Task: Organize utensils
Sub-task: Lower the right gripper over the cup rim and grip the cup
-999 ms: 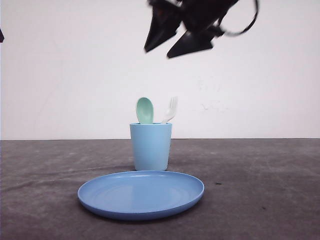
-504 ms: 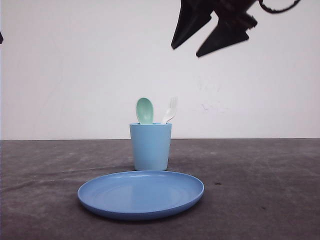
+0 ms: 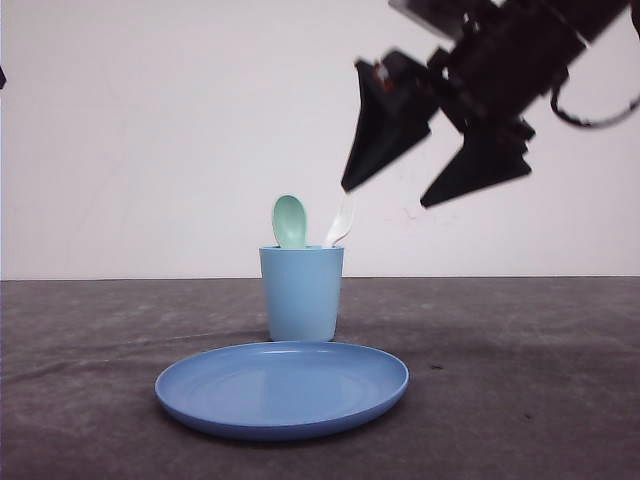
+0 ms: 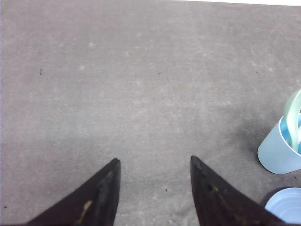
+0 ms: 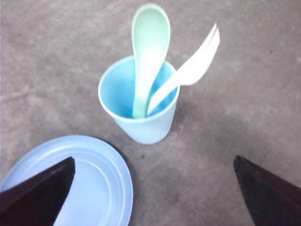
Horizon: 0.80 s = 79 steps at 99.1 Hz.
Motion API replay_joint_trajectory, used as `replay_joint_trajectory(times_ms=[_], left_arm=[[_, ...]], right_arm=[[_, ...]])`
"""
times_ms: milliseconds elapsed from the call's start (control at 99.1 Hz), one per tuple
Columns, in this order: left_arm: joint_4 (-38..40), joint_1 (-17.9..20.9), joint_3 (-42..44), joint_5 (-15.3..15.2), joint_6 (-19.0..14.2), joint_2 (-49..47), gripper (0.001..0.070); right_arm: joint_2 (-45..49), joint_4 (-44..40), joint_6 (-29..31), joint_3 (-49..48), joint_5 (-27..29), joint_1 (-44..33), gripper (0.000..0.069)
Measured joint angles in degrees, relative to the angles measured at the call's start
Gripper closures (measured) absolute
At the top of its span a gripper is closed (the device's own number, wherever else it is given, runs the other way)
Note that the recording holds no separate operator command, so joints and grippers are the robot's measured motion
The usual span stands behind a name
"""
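Mint-green spoon [image 3: 290, 220] and white fork [image 3: 341, 222] both stand in the light blue cup [image 3: 301, 293], handles down, heads above the rim. The spoon leans at the cup's left side and the fork tilts out over the right edge of the rim. The cup sits upright on the dark grey table [image 3: 520, 380], just behind the round blue plate [image 3: 282, 388]; from the front the plate's far rim overlaps the cup's base, so I cannot tell whether they touch.

The right gripper [image 3: 385, 197] hangs in the air above and to the right of the cup, its jaws spread wide and holding nothing; the tip of its near finger lies close to the fork's tines. In the right wrist view the cup sits between the two spread fingers.

The left gripper [image 4: 154, 161] has its jaws parted and empty above bare table, with the cup and plate off to one edge. Open table lies on both sides of the plate.
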Motion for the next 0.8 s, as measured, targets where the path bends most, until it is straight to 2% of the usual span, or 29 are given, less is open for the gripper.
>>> replay_joint_trajectory(times_ms=[121, 484, 797], left_arm=[[0.0, 0.0, 0.0, 0.0, 0.0, 0.0, 0.0429], [0.0, 0.0, 0.0, 0.0, 0.0, 0.0, 0.0429], [0.0, 0.0, 0.0, 0.0, 0.0, 0.0, 0.0429]], right_arm=[[1.9, 6.3, 0.8, -2.6, -0.2, 0.0, 0.0010], [13.4, 21.7, 2.1, -2.7, -3.7, 0.2, 0.0010], [21.7, 24.2, 2.5, 1.7, -5.4, 1.2, 0.0010]])
